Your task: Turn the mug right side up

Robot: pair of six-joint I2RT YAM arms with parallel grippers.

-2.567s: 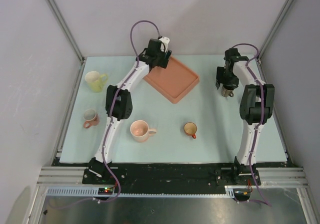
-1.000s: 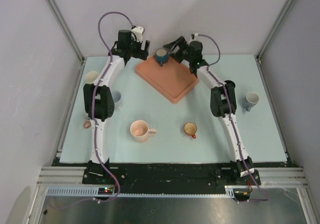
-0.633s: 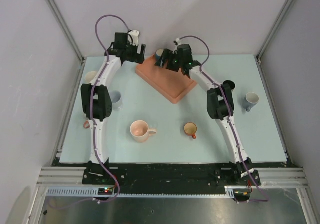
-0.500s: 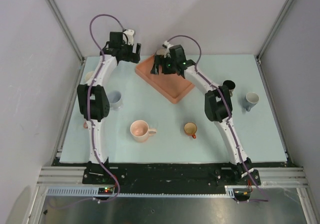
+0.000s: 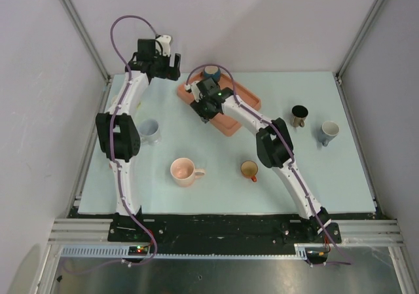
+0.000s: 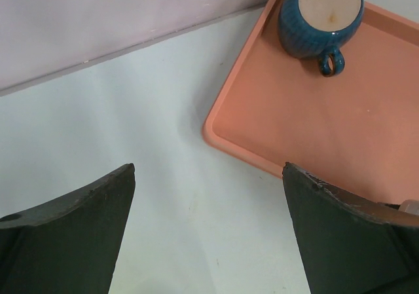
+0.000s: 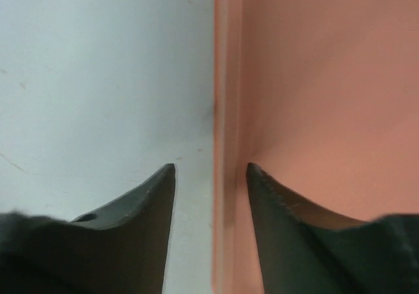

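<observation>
A dark blue mug stands at the back corner of the salmon tray. In the left wrist view the mug shows a flat pale round face upward, handle toward the camera. My left gripper is open and empty above the table, left of the tray's back corner; it shows in its own view. My right gripper is low at the tray's left edge. Its jaws are a little apart and straddle the tray rim, holding nothing.
Upright mugs stand on the pale table: a whitish one by the left arm, a pink one, a small red one, a black one and a grey-blue one. Walls close in on three sides.
My right arm has swung from over the tray's back to its left edge, uncovering the blue mug. My left gripper has drifted slightly left and back.
</observation>
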